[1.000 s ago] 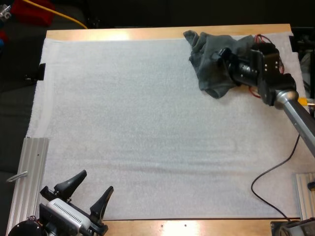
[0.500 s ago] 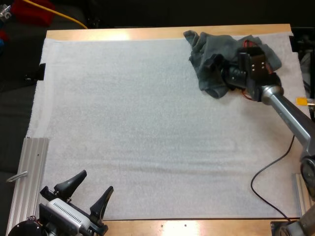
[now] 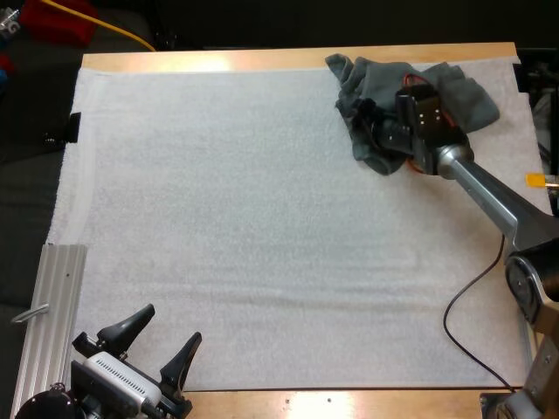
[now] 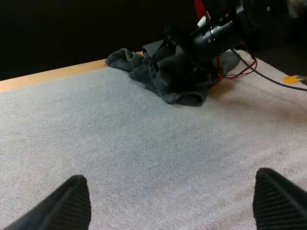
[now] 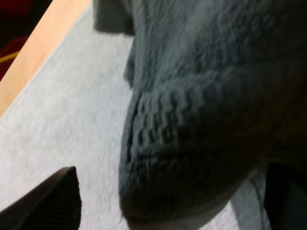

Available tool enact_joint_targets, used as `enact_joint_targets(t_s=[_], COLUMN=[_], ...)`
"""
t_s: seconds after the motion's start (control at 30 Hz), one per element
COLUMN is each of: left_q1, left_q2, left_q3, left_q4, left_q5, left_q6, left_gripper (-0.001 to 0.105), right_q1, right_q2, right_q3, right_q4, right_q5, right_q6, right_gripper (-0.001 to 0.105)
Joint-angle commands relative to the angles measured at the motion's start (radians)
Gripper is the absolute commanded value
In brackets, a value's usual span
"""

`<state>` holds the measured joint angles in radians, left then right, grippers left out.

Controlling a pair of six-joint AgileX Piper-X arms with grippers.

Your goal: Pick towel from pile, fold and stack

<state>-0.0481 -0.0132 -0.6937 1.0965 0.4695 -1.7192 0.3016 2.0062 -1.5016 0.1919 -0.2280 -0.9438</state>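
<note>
From above, the crumpled towel (image 3: 354, 83) lies on the far right part of the white mat (image 3: 218, 218), close to the far edge of the table (image 3: 262, 59). The right end effector (image 3: 374, 127) is pushed into the towel's near side. The left end effector (image 3: 157, 340) waits at the near left corner, released.

From the left wrist, the towel is well apart from the left arm, a soft low heap with loose folds.

From the right wrist, the fingers (image 5: 53, 201) stand wide apart with a thick rounded fold bulging between them; they are not clenched on it.

I think the cloth is light, limp and not slippery, so it will sag and drag. A single edge or corner seems a better hold than this bunched fold.
</note>
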Motion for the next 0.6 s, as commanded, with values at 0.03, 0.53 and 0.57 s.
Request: enact_joint_targets(t_s=[0.03,0.53,0.57], left_q1=[-0.004,-0.004,-0.004], left_q2=[-0.139,-0.139,-0.139], left_q3=[-0.006,-0.006,-0.006], left_q4=[-0.006,-0.006,-0.006], left_q5=[0.006,0.006,0.006], left_q6=[-0.008,-0.008,-0.008], left_gripper=[0.068,0.068,0.068], right_q1=[0.001,0.004,0.004], right_q2=[0.014,0.042,0.042], right_q3=[-0.01,-0.01,-0.01], right_q4=[-0.008,-0.009,-0.009], right_q5=[0.005,-0.001,-0.001], right_q6=[-0.002,-0.022,-0.028], right_gripper=[0.075,0.004,0.001])
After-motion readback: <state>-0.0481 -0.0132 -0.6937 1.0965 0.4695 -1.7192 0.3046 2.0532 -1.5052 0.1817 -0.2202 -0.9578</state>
